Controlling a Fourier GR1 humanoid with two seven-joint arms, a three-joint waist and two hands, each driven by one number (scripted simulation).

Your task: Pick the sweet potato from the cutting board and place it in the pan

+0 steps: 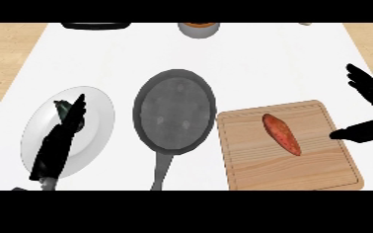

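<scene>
An orange-red sweet potato [281,134] lies at a slant on the wooden cutting board [291,170] at the right. The dark grey pan [175,109] sits just left of the board, empty, with its handle pointing toward the lower edge. My right hand [359,83] enters from the right edge and is open: its fingers are spread above the board's far right corner, and its thumb [353,132] reaches over the board's right side, a little apart from the sweet potato. My left hand [62,138] rests open at the left, fingers up, over a plate.
A pale plate [100,109] lies left of the pan, under the left hand, with a small dark item [63,106] on it. A grey bowl [198,29] and a black object [94,25] stand at the far edge. Wooden strips flank the white counter.
</scene>
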